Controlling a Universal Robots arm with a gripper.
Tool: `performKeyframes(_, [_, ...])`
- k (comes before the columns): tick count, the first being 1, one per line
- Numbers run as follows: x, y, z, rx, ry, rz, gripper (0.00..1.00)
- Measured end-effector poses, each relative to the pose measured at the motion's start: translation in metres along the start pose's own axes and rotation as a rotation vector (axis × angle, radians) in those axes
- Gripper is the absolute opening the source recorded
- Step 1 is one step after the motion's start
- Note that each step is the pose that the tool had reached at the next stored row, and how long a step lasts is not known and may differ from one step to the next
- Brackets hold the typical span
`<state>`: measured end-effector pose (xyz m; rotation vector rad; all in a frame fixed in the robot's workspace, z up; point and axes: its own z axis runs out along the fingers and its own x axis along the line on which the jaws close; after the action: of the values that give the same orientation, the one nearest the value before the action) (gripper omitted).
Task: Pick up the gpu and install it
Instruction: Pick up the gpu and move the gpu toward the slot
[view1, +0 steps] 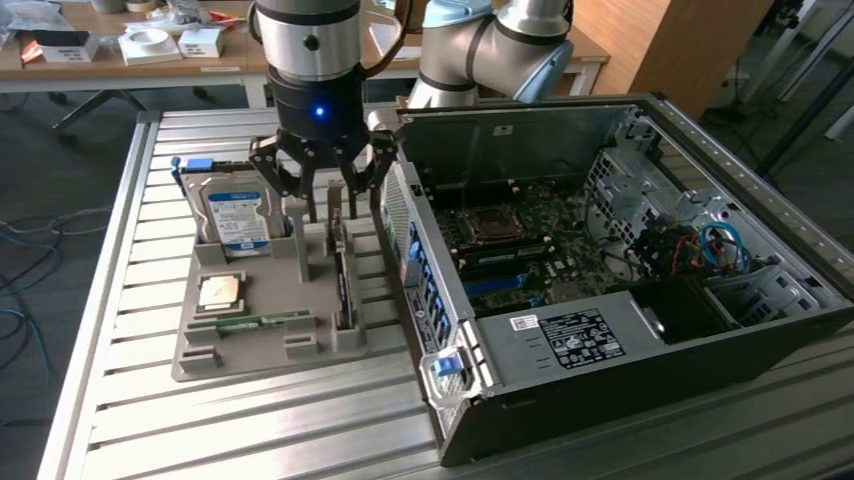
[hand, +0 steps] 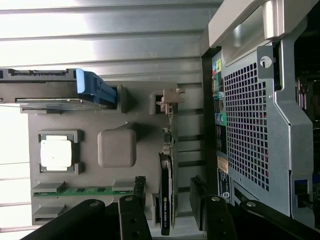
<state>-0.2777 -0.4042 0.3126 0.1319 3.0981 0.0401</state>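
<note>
The gpu (view1: 343, 285) is a thin dark card standing on its edge in a slot of the grey holder tray (view1: 260, 345), on the side nearest the computer case. In the wrist view the gpu (hand: 166, 200) runs between my two black fingers (hand: 135, 212), one on each side with a gap to the card. My gripper (view1: 330, 205) hangs open just above the far end of the card, and the same gripper (hand: 168, 187) straddles it without closing on it.
The open computer case (view1: 747, 330) lies right beside the tray, its motherboard (view1: 514, 245) facing up. A silver blue-labelled hard drive (view1: 238, 215), a processor chip (view1: 220, 292) and a green memory stick (view1: 254, 321) share the tray. Slatted metal table (view1: 240, 430) lies around them.
</note>
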Motion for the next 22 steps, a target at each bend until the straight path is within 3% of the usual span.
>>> performKeyframes(14, [-0.0008,-0.0087,-0.0002,0.0,0.0,0.0,0.49])
performKeyframes(22, [-0.0008,-0.0089,-0.0002,-0.0001,0.0,0.0,0.49])
